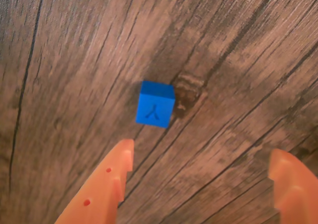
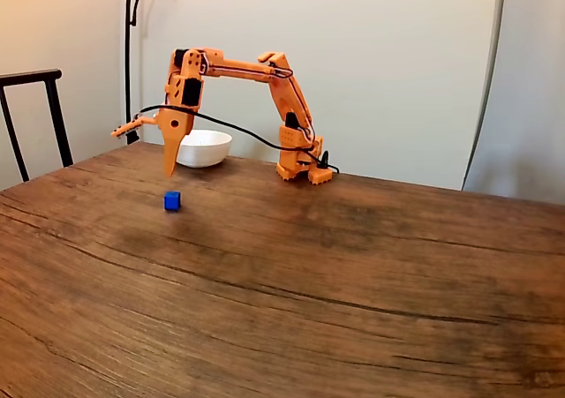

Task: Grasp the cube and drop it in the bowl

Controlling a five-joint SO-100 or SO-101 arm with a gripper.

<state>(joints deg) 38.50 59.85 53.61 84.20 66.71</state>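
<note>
Resting flat on the table (image 2: 353, 266), cube (image 1: 155, 104) untilted.

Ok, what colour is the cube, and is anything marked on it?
Bright blue cube, with a small dark Y-shaped mark on one face; clearest in the wrist view.
</note>
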